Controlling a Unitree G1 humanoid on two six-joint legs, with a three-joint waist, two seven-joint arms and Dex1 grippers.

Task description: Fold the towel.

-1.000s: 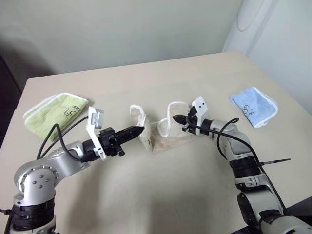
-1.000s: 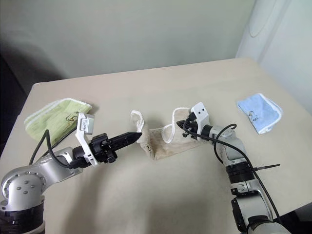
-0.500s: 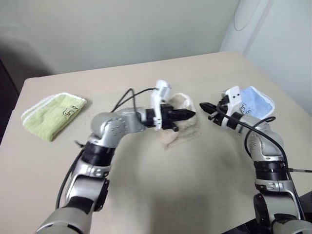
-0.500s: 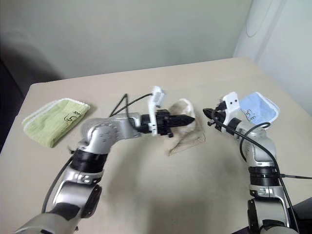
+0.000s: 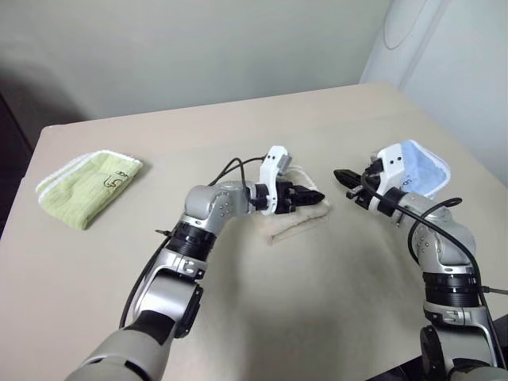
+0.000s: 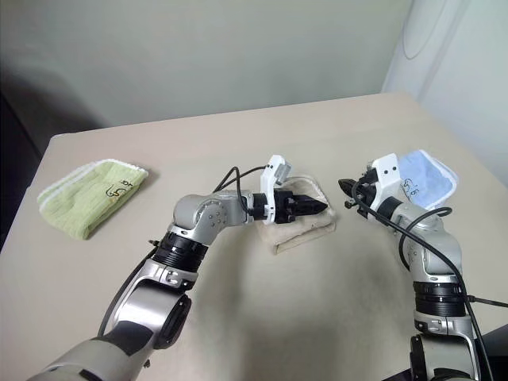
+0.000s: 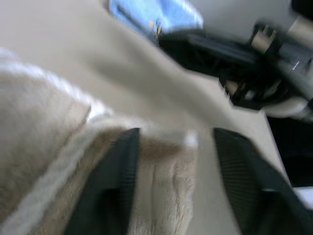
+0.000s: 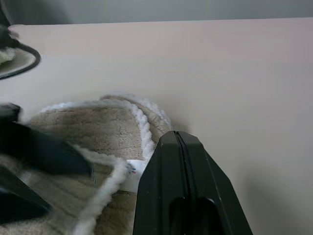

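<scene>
A folded beige towel lies mid-table; the left gripper reaches across its top, fingers spread with towel edge between them, not pinching; the right gripper, pressed together, hovers just beside the towel's right end, apart.

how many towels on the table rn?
3: green towel at the table's left side, beige towel in the middle under the left gripper, light blue towel at the right, partly behind the right gripper.

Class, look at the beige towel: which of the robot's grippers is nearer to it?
Left. The left gripper is right over the beige towel, open; the right gripper hangs off to its side, apart from it.
</scene>
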